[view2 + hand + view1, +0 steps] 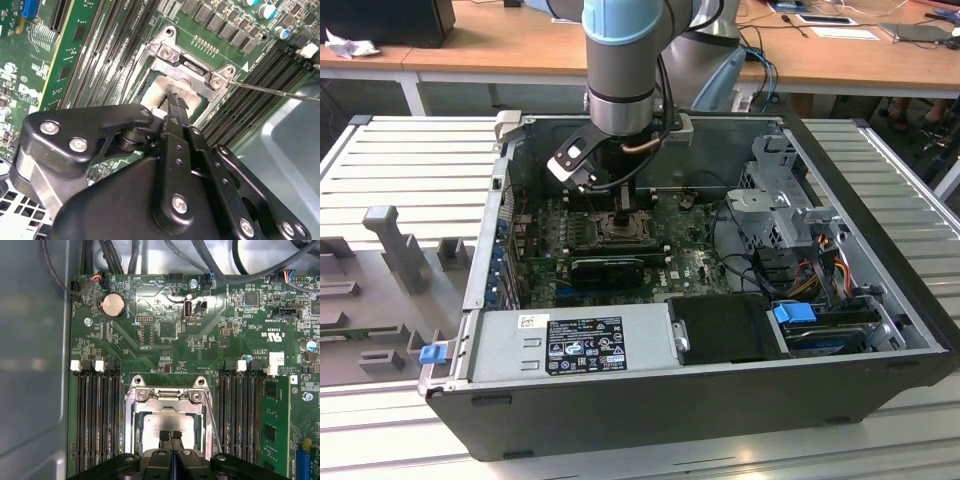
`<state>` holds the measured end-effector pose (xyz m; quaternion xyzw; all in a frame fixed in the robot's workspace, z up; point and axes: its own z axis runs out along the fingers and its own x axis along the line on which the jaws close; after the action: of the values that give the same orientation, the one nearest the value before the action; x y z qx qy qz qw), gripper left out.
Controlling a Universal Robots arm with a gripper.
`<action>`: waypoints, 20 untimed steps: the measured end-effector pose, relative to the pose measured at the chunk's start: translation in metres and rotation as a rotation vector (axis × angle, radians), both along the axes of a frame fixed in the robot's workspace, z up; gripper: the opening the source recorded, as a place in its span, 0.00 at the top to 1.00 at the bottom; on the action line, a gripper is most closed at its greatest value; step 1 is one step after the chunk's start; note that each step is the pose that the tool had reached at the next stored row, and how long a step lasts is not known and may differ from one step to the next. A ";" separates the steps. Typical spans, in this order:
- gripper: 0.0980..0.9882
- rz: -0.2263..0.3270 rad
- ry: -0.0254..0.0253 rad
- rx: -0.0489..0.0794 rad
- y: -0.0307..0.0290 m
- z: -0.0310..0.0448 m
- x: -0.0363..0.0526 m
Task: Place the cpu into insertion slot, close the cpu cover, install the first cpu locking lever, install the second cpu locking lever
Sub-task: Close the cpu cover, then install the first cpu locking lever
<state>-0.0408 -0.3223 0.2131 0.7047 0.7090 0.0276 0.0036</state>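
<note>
My gripper (170, 434) hangs low over the insertion slot (131, 420) on the green board, its two black fingertips pressed together with nothing between them. The cpu (167, 419) lies flat in the slot, its pale silvery face showing just beyond the fingertips. The silver cpu cover (165, 394) frames that face; I cannot tell whether it lies fully flat. A thin wire locking lever (213, 422) runs along one side of the slot. In the second wrist view the gripper (173, 101) sits over the cpu (159, 89), and the lever (272, 91) sticks out sideways. In the exterior view the gripper (620, 213) is deep inside the case.
Long black memory slots (95, 415) flank the socket on both sides (242, 415). Cable bundles (150, 255) hang along the board's far edge. A grey power supply (570, 340), a blue-tabbed drive (795, 313) and the metal drive cage (790, 215) crowd the open case.
</note>
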 end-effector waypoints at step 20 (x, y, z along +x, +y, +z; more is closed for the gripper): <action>0.99 0.000 0.0002 0.000 0.0000 0.0129 0.0016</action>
<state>-0.0392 -0.3223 0.2260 0.7047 0.7090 0.0275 0.0036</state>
